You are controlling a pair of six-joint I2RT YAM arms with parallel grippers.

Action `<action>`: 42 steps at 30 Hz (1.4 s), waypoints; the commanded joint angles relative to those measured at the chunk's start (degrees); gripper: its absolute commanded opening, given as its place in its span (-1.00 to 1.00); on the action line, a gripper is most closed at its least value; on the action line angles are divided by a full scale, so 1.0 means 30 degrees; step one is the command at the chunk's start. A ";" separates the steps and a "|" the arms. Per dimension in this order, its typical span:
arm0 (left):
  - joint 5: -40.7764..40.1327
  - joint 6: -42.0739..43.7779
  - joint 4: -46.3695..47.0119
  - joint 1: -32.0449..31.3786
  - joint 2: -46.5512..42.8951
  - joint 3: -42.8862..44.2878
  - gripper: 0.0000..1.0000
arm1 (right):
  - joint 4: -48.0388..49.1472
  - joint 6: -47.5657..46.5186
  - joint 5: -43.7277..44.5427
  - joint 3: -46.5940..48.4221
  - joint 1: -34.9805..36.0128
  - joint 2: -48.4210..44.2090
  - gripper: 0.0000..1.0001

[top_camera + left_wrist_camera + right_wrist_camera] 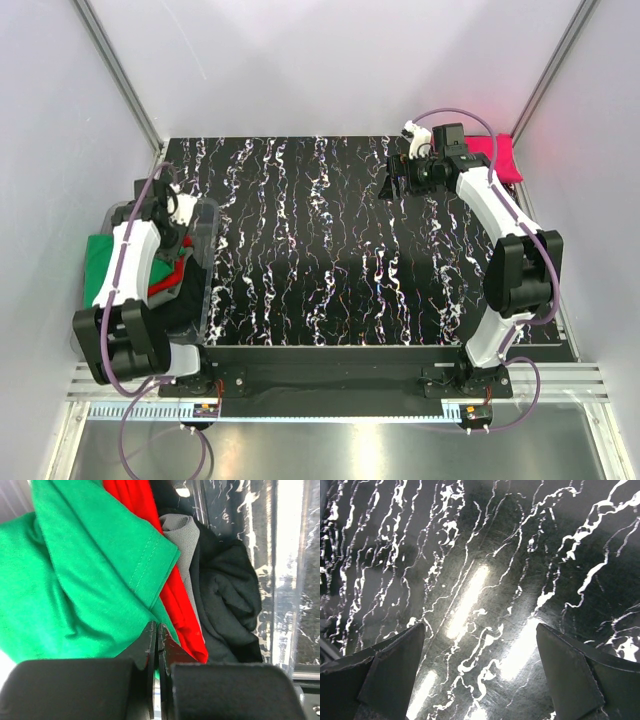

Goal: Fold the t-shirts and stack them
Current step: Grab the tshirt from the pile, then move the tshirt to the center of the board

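One garment at a time, starting the pick: reaching the left end effector (156, 626) into the clear plastic bin (207, 262) at the left edge of the black white-veined bench (320, 240), holding it fully closed at the hem of the crumpled bright green cloth t-shirt (75, 595) bunched there beside the red cloth t-shirt (180, 605), grey cloth t-shirt (182, 535) and black cloth t-shirt (225, 595), with any pinch on cloth impossible to confirm. Hovering the right end effector (479, 630) wide open and empty over bare bench, near the magenta-pink cloth t-shirt (497, 155) lying in the far right corner. Probably needing next a slow lift to prove the pinch, then carrying green onto open bench for spreading and folding.
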 commanded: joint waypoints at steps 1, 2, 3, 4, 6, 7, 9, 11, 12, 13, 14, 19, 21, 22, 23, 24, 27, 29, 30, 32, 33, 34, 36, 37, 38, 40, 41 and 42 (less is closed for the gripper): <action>0.1393 -0.0374 0.0009 0.0053 -0.2116 0.2017 -1.00 | 0.0840 -0.0766 0.0967 0.0342 0.0159 -0.1119 0.99; 0.1395 -0.0345 0.0067 0.0053 -0.2441 0.2310 -1.00 | 0.1016 -0.0941 0.1289 0.0546 0.0188 -0.1149 0.99; 0.2091 -0.0403 0.0039 0.0053 -0.2734 0.2980 -1.00 | 0.1221 -0.1000 0.1960 0.0752 0.0189 -0.1120 0.99; 0.2359 -0.0403 0.0067 0.0053 -0.3201 0.3364 -1.00 | 0.1281 -0.1117 0.2198 0.1276 0.0160 -0.0946 0.99; 0.3263 -0.0491 0.0155 0.0053 -0.3615 0.4735 -1.00 | 0.1311 -0.1177 0.2959 0.1718 0.0160 -0.0769 0.99; 0.3792 -0.0404 0.0185 0.0024 -0.3761 0.5354 -1.00 | 0.1369 -0.0452 0.3426 0.2126 0.0159 -0.0507 0.99; 0.4903 -0.0549 0.0214 -0.0151 -0.3734 0.7607 -1.00 | 0.0874 0.0693 0.4776 0.2597 0.0130 -0.0242 0.99; 0.5406 -0.0666 0.0243 -0.0736 -0.3238 1.0612 -1.00 | 0.0260 0.0932 0.4255 0.2921 0.0101 0.0022 0.98; 0.5814 -0.0667 0.0243 -0.0999 -0.2974 1.1677 -1.00 | 0.0227 0.1107 0.4281 0.2922 0.0101 0.0023 0.94; 0.5818 -0.0696 0.0301 -0.1756 -0.2392 1.2732 -1.00 | 0.0169 0.1398 0.4339 0.2864 0.0101 0.0052 0.90; 0.5847 -0.0667 0.0273 -0.2199 -0.2067 1.4831 -1.00 | 0.0139 0.1430 0.4223 0.2834 0.0130 0.0023 0.90; 0.6552 -0.0930 0.0477 -0.5624 0.0511 2.0322 -1.00 | 0.0169 0.0819 0.3608 0.2395 0.0101 -0.0619 0.94; 0.6521 -0.1077 0.0565 -0.7348 0.1563 2.2229 -1.00 | 0.0256 0.0436 0.3811 0.2219 0.0101 -0.0913 1.00; 0.6580 -0.1251 0.0682 -0.7910 0.1859 2.2612 -1.00 | 0.0285 0.0115 0.4044 0.2044 0.0101 -0.1205 0.99; 0.6725 -0.1398 0.0770 -0.8380 0.2094 2.2906 -1.00 | 0.0430 -0.0033 0.4684 0.1927 0.0101 -0.1353 1.00; 0.7365 -0.1544 0.0829 -0.9139 0.2503 2.2822 -0.97 | 0.0490 -0.0208 0.5068 0.1606 0.0101 -0.1528 0.99; 0.8888 -0.2100 0.0829 -1.0139 0.3033 2.1216 -0.78 | 0.0783 -0.0795 0.6475 0.0933 0.0101 -0.2202 0.99; 0.9856 -0.3008 0.0888 -1.0202 0.3180 1.8029 -0.76 | 0.0812 -0.1322 0.6653 0.0521 0.0071 -0.2729 0.99; 1.0789 -0.3098 0.0888 -1.0201 0.3384 1.6740 -0.57 | 0.0813 -0.1497 0.6654 0.0055 0.0071 -0.2905 0.99; 1.1412 -0.3069 0.0975 -1.0201 0.3619 1.2609 -0.22 | 0.0871 -0.1615 0.6450 -0.0328 0.0072 -0.3287 0.99; 1.1240 -0.3127 0.1034 -1.0201 0.4113 1.1523 -0.11 | 0.0842 -0.1703 0.6217 -0.0649 0.0071 -0.3375 0.99; 1.0890 -0.3186 0.1092 -1.0201 0.4379 0.9772 -0.10 | 0.0784 -0.2023 0.5605 -0.0798 0.0100 -0.3608 0.99; 0.9839 -0.3187 0.1297 -1.0056 0.4848 0.8588 -0.10 | 0.0493 -0.2784 0.4463 -0.1091 0.0101 -0.3872 0.99; 0.9629 -0.3042 0.1646 -0.9939 0.4880 0.8176 -0.10 | 0.0055 -0.4383 0.3499 -0.1092 0.0130 -0.4019 0.94; 0.9395 -0.3098 0.1969 -0.9822 0.4706 0.7389 -0.10 | -0.1138 -0.5415 0.0967 -0.1150 0.0217 -0.4107 0.89; 0.9130 -0.3390 0.2903 -0.9120 0.3799 0.6595 -0.05 | -0.1968 -0.8346 -0.0053 -0.1879 0.1206 -0.4400 0.76; 0.8984 -0.3508 0.3112 -0.8914 0.3448 0.6445 -0.03 | -0.1883 -0.9341 0.0003 -0.2434 0.1678 -0.4662 0.72; 0.8779 -0.3509 0.3202 -0.8564 0.2951 0.6415 -0.03 | -0.1564 -1.1584 0.0148 -0.4035 0.2176 -0.4955 0.71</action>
